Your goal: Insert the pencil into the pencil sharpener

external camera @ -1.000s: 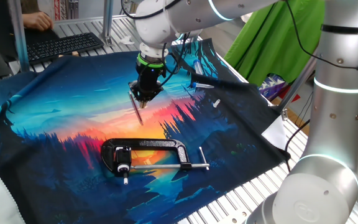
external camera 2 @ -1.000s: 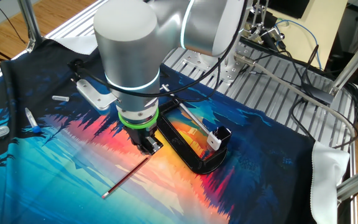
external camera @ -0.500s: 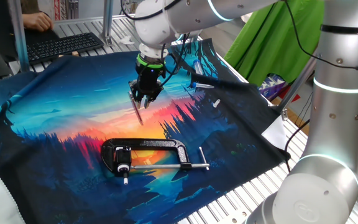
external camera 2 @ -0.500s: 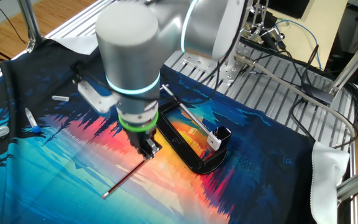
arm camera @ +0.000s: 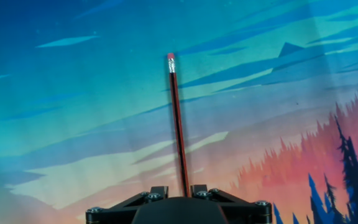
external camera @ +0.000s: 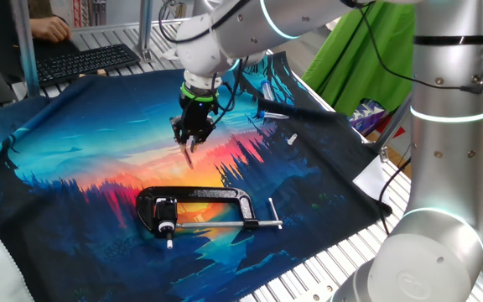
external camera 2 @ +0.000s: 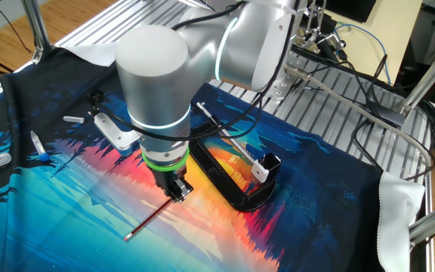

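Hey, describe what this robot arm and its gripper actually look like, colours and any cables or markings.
The arm is built of thick, rounded silver-grey segments, with thin glowing light-teal rings at the joints. Near the wrist sits a bright green band above a black collar. The gripper is small and black with two short jaws; the hand view shows silver screws on its body. Black cables loop around the wrist. No markings are legible.

Hidden and cut-off parts, as I see them.
The pencil (arm camera: 178,121) has its near end hidden behind the gripper (arm camera: 179,193), whose fingertips I cannot make out.
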### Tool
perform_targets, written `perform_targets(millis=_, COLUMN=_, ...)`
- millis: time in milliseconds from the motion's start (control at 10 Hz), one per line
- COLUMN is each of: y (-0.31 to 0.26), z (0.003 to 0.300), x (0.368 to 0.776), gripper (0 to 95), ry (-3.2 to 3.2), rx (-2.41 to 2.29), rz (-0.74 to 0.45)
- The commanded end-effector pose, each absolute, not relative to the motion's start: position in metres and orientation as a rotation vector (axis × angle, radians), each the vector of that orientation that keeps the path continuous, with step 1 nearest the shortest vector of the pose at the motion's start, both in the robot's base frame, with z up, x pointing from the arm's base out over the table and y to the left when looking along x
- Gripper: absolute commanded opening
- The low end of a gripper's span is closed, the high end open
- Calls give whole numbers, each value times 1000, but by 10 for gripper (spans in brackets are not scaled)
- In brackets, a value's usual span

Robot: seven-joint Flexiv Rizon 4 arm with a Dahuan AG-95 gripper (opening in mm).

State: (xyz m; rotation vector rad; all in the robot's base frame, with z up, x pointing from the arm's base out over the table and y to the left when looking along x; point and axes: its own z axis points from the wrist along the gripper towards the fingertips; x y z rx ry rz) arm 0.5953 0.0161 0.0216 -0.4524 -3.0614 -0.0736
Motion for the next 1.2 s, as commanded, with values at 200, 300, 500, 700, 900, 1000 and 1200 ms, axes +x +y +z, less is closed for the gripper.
perform_targets(millis=200, y=10, z=16, x=600, gripper=190, ry=-3059, rx=-468, rz=-80)
perform_targets(millis=300, y=9, z=14, x=601, gripper=190, ry=-3056, rx=-493, rz=-89)
perform_targets(millis=500, y=9, z=11, x=602, gripper=190, ry=-3052, rx=-517, rz=-93)
perform_targets(millis=700, y=9, z=9, x=602, gripper=190, ry=-3052, rx=-519, rz=-94)
perform_targets(millis=900, y=10, z=6, x=603, gripper=190, ry=-3054, rx=-515, rz=-99)
perform_targets(millis=1000, y=10, z=5, x=603, gripper=190, ry=-3055, rx=-511, rz=-99)
perform_targets(millis=1200, y=10, z=3, x=604, gripper=190, ry=-3059, rx=-505, rz=-102)
